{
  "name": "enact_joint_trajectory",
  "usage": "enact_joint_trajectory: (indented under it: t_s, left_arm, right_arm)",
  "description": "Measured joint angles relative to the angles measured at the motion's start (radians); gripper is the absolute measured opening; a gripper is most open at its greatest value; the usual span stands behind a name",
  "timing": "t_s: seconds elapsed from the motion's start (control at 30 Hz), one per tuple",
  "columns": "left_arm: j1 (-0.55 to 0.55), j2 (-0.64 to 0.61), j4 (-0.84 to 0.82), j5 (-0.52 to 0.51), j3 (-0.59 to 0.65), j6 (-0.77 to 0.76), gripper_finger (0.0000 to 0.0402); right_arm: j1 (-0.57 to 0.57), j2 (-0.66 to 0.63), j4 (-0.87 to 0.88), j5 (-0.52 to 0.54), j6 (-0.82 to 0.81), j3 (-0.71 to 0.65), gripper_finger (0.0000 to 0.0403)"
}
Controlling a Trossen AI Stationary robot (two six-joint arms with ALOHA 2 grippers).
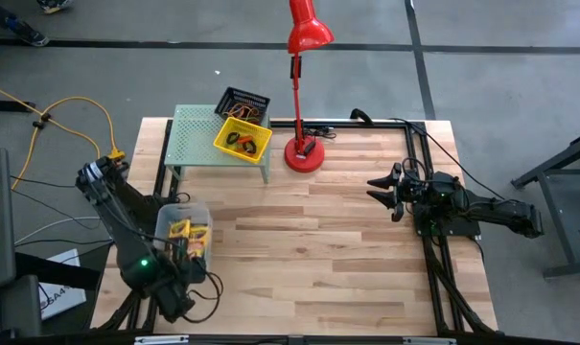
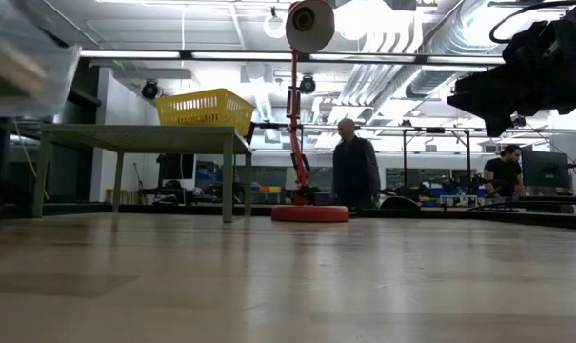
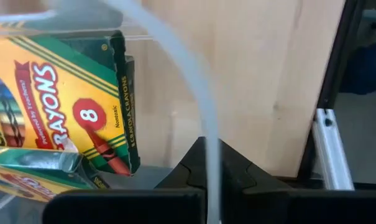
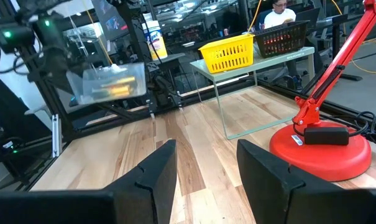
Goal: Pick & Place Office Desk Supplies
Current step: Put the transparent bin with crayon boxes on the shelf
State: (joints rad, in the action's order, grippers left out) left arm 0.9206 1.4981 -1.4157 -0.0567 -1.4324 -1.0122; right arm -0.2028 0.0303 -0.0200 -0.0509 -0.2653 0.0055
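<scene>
- Left gripper (image 1: 186, 271), at seven o'clock on the table (image 1: 318, 268), pinches the clear bin's (image 1: 185, 233) rim; crayon boxes (image 1: 189, 236) lie inside, bin lifted off the wood.
- Yellow bin (image 1: 243, 139) sits on the green rack (image 1: 198, 139) at eleven o'clock.
- Right gripper (image 1: 383, 191), at three o'clock, hangs spread, holding nothing.

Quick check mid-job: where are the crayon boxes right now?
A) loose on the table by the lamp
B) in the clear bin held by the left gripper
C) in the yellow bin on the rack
B: the crayon boxes sit inside the clear bin, whose wall the left gripper pinches.
</scene>
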Motion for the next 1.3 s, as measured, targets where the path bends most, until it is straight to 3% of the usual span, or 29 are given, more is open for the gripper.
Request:
enact_joint_trajectory:
  t_s: [0.3, 0.63, 0.83, 1.3]
  left_arm:
    - [-0.111, -0.149, -0.174, -0.086, -0.035, 0.135, 0.0]
    - [-0.343, -0.315, -0.154, -0.098, 0.074, 0.319, 0.0]
    - [-0.502, -0.336, -0.156, -0.089, 0.103, 0.415, 0.0]
    - [-0.74, -0.334, -0.155, -0.088, 0.103, 0.554, 0.0]
  right_arm:
    - [0.0, 0.0, 0.0, 0.0, 0.0, 0.0, 0.0155]
    - [0.0, 0.0, -0.004, 0.0, 0.0, 0.0, 0.0155]
    - [0.0, 0.0, -0.006, 0.0, 0.0, 0.0, 0.0155]
    - [0.0, 0.0, -0.008, 0.0, 0.0, 0.0, 0.0155]
